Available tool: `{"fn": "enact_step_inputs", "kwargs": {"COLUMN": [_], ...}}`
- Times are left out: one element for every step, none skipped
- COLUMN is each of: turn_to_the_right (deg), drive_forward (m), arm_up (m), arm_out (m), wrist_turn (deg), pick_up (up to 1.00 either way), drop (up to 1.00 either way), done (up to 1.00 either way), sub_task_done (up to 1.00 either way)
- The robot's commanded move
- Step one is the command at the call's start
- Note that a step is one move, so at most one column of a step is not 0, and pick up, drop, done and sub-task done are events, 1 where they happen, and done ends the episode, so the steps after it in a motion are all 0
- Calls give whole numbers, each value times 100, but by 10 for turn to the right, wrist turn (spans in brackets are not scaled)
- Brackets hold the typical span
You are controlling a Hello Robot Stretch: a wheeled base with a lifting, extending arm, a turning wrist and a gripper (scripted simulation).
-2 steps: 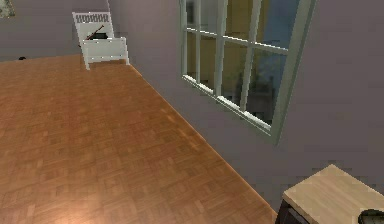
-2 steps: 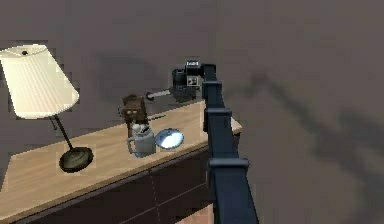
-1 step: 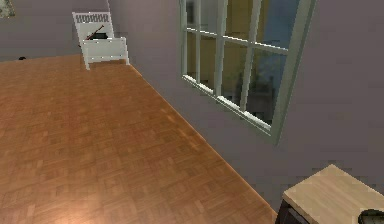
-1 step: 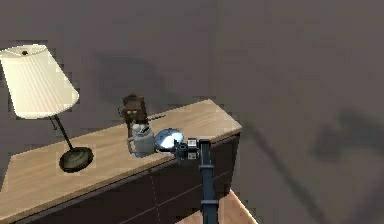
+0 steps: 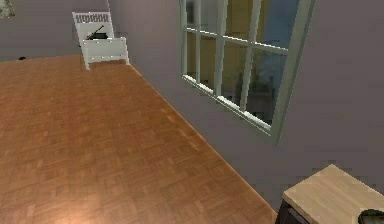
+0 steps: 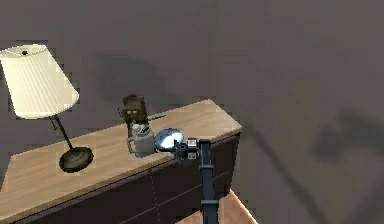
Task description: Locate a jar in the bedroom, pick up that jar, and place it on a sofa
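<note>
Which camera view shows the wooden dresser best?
The arm side view: the dresser runs across it, with a lamp standing on it. The forward view catches what seems one corner of its top, at the bottom right.

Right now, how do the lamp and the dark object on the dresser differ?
The lamp is tall, with a cream shade; the dark object is short, blocky, brown. The lamp stands near the view's left; the dark object nearer the middle. Both stand upright on the dresser.

White cot (image 5: 100, 42), window (image 5: 245, 60), wooden floor (image 5: 100, 140)
</note>
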Motion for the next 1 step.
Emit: {"fn": "enact_step_inputs", "kwargs": {"turn_to_the_right": [0], "drive_forward": [0], "arm_up": [10], "arm_out": [0], "wrist_turn": [0], "pick_up": [0], "drop": [0], "done": [0], "sub_task_done": [0]}}
